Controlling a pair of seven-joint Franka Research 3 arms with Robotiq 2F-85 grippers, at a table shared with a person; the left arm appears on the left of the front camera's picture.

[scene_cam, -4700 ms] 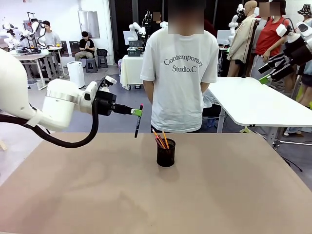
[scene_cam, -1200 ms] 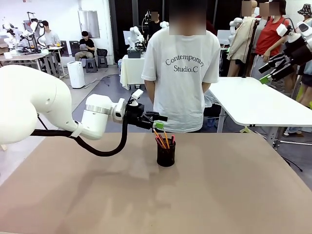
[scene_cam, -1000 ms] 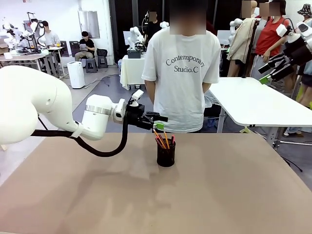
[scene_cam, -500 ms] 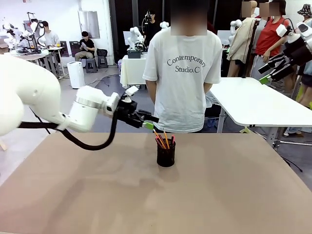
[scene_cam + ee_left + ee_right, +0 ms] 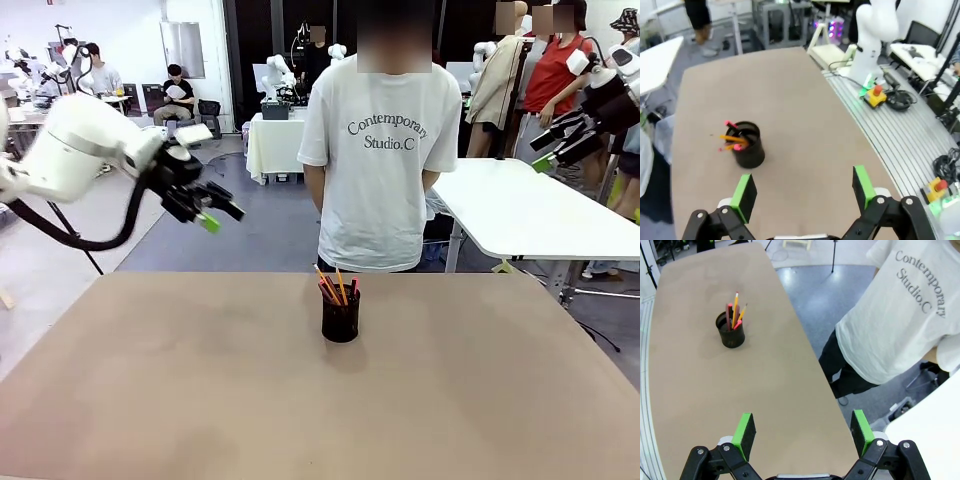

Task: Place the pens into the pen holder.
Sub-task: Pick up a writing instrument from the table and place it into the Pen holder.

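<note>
The black mesh pen holder (image 5: 340, 318) is seen standing upright near the middle of the brown table (image 5: 200, 400), toward the far edge where a person in a white T-shirt (image 5: 380, 140) stands. The pens (image 5: 333, 285) are gathered inside it, their long axes running upward and fanned slightly, with red and yellow-orange ends above the rim; no loose pen is seen on the table. The left gripper (image 5: 218, 212) is held high above the table's far left side, its jaws spread wide and nothing between the green pads; the holder lies well apart from it, down and toward the middle. In the left wrist view the holder (image 5: 748, 145) is found ahead of the open left gripper (image 5: 802, 190), off toward one finger. The right gripper (image 5: 802, 432) is likewise fully open and empty, with the holder (image 5: 732, 331) far ahead. Of the two, the left arm is judged somewhat nearer. The task appears complete.
</note>
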